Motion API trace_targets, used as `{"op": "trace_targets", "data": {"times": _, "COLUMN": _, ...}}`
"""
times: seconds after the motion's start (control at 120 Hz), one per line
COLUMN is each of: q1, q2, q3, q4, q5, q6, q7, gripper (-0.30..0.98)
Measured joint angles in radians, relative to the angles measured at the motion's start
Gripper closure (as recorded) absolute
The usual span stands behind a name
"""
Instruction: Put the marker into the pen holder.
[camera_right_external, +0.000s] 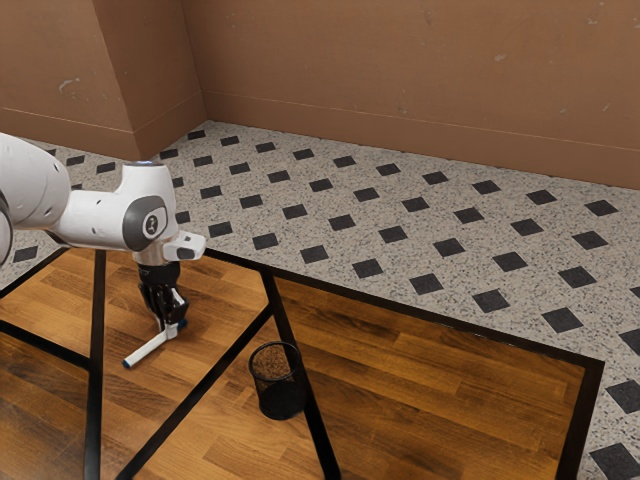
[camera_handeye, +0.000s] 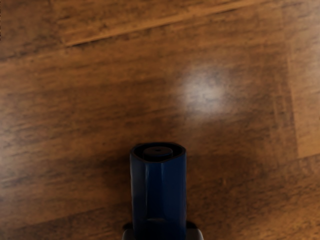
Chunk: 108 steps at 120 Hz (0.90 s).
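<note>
The gripper (camera_right_external: 170, 312) is at the exterior view's left, low over the wooden table (camera_right_external: 225, 285), pointing downward from the white arm (camera_right_external: 95, 220). It is closed around the marker (camera_right_external: 150, 350), with its fingers on either side near the blue end. The marker slants in that grip: its white barrel extends toward the exterior view's left and the near side, with the dark end lowest. Whether that end touches the wood cannot be told.

In the wrist view, the blue end rises toward the camera, its hollow rim facing up, above the wood grain.

The pen holder (camera_right_external: 281, 400), a black mesh cup, stands upright on the table, nearer and farther to the exterior view's right than the gripper. The marker is outside it, well apart from the cup. Black strips (camera_right_external: 200, 392) divide the tabletop, one running just beside the holder. Beyond the table's far edge lies a pale speckled floor (camera_right_external: 385, 225) with dark diamonds, and behind that stands a brown wall (camera_right_external: 400, 75).
</note>
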Motion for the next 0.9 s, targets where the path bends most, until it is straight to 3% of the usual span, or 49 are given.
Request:
{"op": "trace_targets", "data": {"times": 0.575, "q1": -0.043, "q2": -0.064, "q3": -0.003, "q4": 0.037, "q5": 0.001, "q6": 0.006, "q7": -0.027, "gripper": 0.79}}
{"op": "trace_targets", "data": {"times": 0.742, "q1": -0.135, "q2": -0.165, "q3": -0.006, "q4": 0.066, "q5": 0.0, "q6": 0.002, "q7": -0.04, "gripper": 0.79}}
{"op": "trace_targets", "data": {"times": 0.9, "q1": -0.311, "q2": -0.275, "q3": -0.005, "q4": 0.057, "q5": -0.001, "q6": 0.0, "q7": -0.072, "gripper": 0.79}}
